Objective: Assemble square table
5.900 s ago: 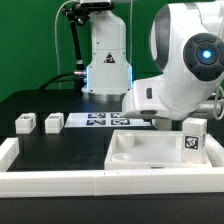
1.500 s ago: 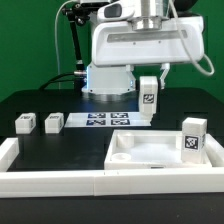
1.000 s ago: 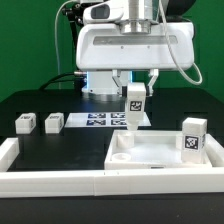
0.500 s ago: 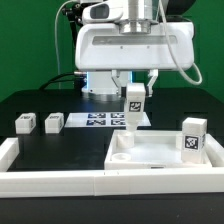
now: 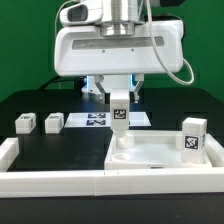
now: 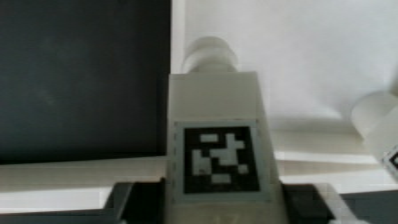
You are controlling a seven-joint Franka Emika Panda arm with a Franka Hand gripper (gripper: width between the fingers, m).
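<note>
The white square tabletop [image 5: 160,156] lies tray-side up at the front of the exterior view's right. My gripper [image 5: 119,97] is shut on a white table leg [image 5: 119,117] with a black-and-white tag, holding it upright over the tabletop's far left corner. The leg's lower end reaches down to that corner; contact cannot be told. In the wrist view the held leg [image 6: 217,120] fills the middle, its narrow tip pointing at the tabletop [image 6: 294,50], with my gripper [image 6: 217,203] round its near end. A second tagged leg [image 5: 193,138] stands at the tabletop's right side. Two more legs [image 5: 24,123] [image 5: 53,122] sit at the left.
The marker board [image 5: 95,120] lies flat behind the tabletop, in front of the robot base. A long white border rail [image 5: 50,181] runs along the front edge and up the exterior view's left side.
With the leg in its grip, the arm has swung toward the exterior view's left and come higher, from behind the tabletop's middle to its far left corner. The gripper has closed on the leg.
</note>
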